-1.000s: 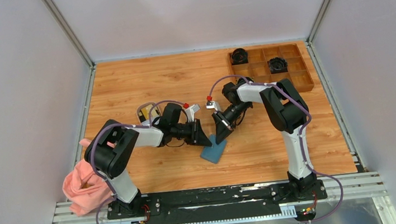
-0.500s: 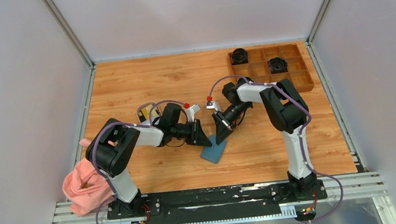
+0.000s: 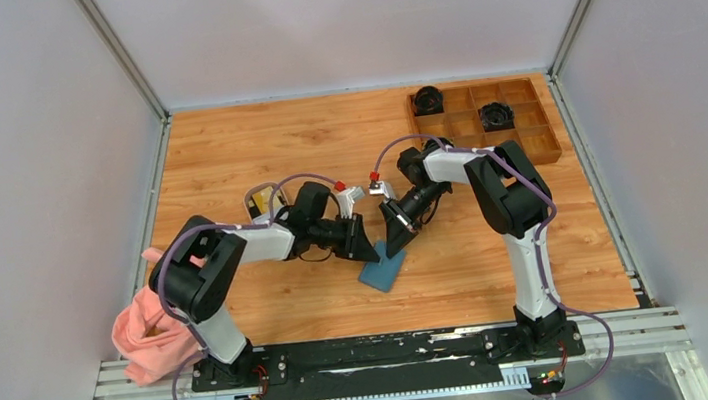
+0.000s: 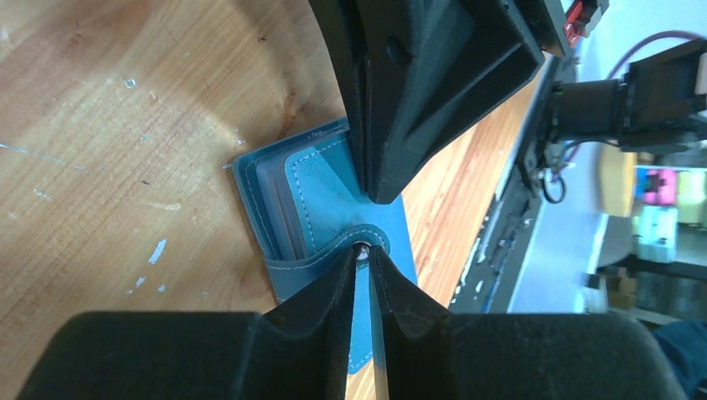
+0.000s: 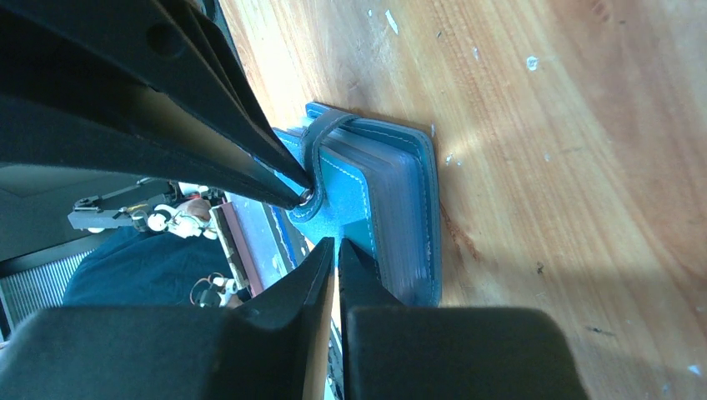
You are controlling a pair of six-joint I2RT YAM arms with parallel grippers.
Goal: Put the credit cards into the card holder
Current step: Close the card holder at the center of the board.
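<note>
We log the card holder [image 3: 383,269] flat on the table [image 3: 253,141], just below centre of the top view, between 2 claws | left gripper [image 4: 364,250] narrow, tips pinching its snap strap, bottom centre of left wrist view | right gripper [image 5: 335,243] nearly closed, tips at its cover

This is looking like a robotics lab. Plain grey panels [image 3: 28,197] are enclosing a wooden tabletop [image 3: 253,141] on three sides. Two cabled robot arms [image 3: 516,202], ending in the left pincer [image 3: 370,250] and the right pincer [image 3: 395,243], are sitting bolted to a black plate [image 3: 387,349] on aluminium rails [image 3: 627,335] along the bottom edge. Coloured storage bins [image 4: 667,208] are showing at the right edge of the left wrist view.
</note>
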